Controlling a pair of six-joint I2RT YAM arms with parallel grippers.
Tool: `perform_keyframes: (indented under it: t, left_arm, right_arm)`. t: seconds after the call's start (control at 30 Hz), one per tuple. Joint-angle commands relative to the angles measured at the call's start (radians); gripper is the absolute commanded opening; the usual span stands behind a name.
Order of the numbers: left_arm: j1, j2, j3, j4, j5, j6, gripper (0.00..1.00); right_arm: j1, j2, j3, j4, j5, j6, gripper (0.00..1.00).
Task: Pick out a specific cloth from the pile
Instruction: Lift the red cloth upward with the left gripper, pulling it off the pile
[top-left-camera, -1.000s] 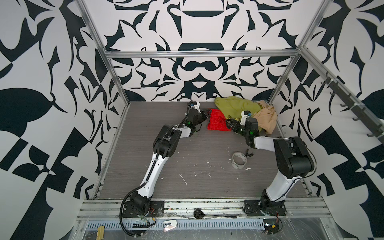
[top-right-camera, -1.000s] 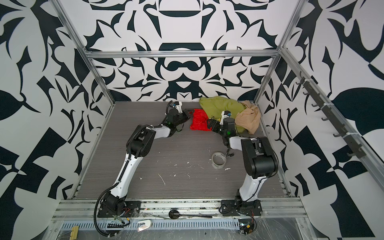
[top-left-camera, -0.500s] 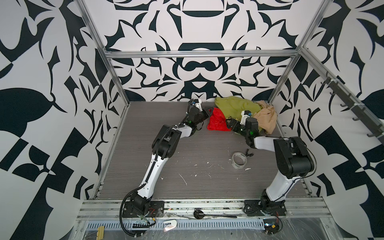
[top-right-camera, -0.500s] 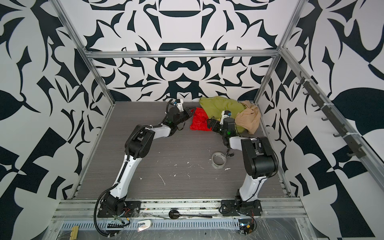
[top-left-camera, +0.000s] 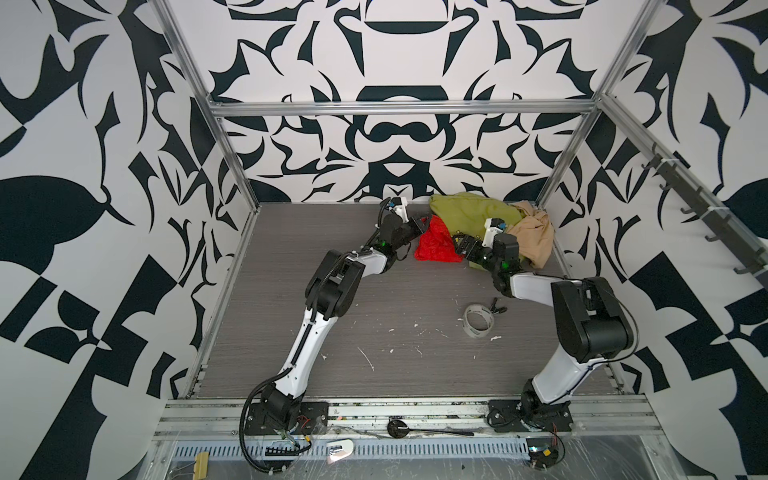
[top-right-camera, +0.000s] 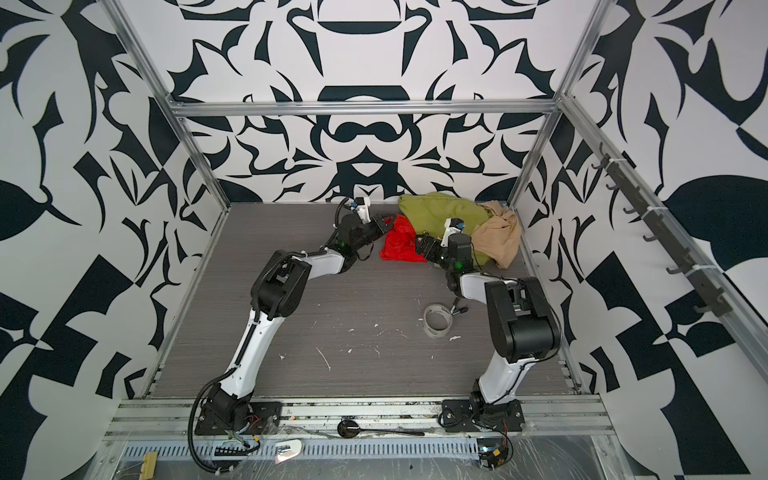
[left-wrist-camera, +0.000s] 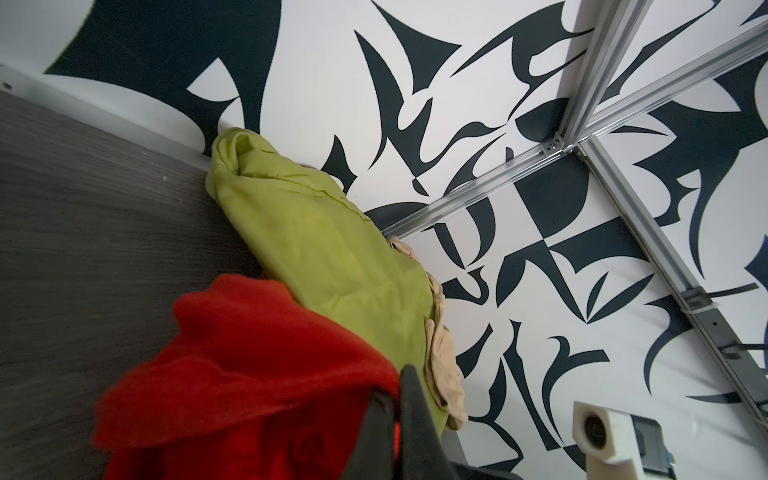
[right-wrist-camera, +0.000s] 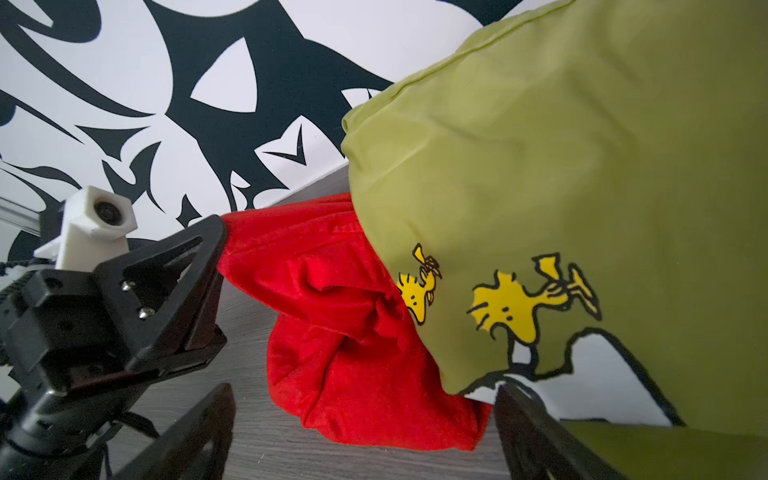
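**Both top views.** The pile (top-left-camera: 498, 216) lay at the counter's (top-left-camera: 395, 299) 1 o'clock corner, against the patterned back wall (top-left-camera: 395, 145). It comprised an olive-green shirt (top-left-camera: 465, 210), a beige garment (top-left-camera: 536, 243) at the shirt's 3 o'clock side, and the cloth (top-left-camera: 436, 245), bright red and plain, at the shirt's 8 o'clock side. The cloth lay crumpled on the counter, with one part tucked under the shirt's edge and the rest clear of it. The left claw (top-left-camera: 420, 223) met the cloth at its 11 o'clock corner, jaws closed on a pinch of red fabric. The right claw (top-left-camera: 460, 244) stood at the cloth's 3 o'clock edge, low over the counter, jaws spread wide and gripping nothing. A tape roll (top-left-camera: 478, 322) lay at the counter's 4 o'clock, well apart from the pile.

**Right wrist view.** Red fabric was drawn up to the left claw's tip. The cloth's lower bunch lay ahead of the gap between the right claw's fingers (right-wrist-camera: 199, 432). The shirt's hem, printed with yellow cartoon birds (right-wrist-camera: 519, 307), hung just above one finger.

**Left wrist view.** Red fabric bunched around the closed fingers, with the shirt and beige garment beyond.
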Motion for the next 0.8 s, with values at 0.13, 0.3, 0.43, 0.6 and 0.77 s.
perform_keyframes:
  t: [0.13,0.3,0.43,0.6,0.77]
  left_arm:
    - [-0.013,-0.081,0.059,0.051,0.022,0.009,0.0]
    - [-0.018,-0.087,0.071,0.069,0.027,0.01,0.0]
    - [-0.021,-0.096,0.079,0.084,0.026,0.004,0.0]
    - [-0.023,-0.124,0.081,0.117,0.025,-0.001,0.0]
    - [-0.025,-0.154,0.077,0.133,0.024,0.009,0.0]
  right_arm:
    - [0.006,-0.035,0.001,0.035,0.016,-0.004,0.99]
    - [0.005,-0.045,-0.002,0.031,0.023,-0.01,0.99]
    - [0.006,-0.054,-0.002,0.023,0.028,-0.015,0.99]
    - [0.005,-0.065,-0.002,0.014,0.036,-0.025,0.99]
    - [0.005,-0.073,-0.002,0.009,0.041,-0.033,0.99]
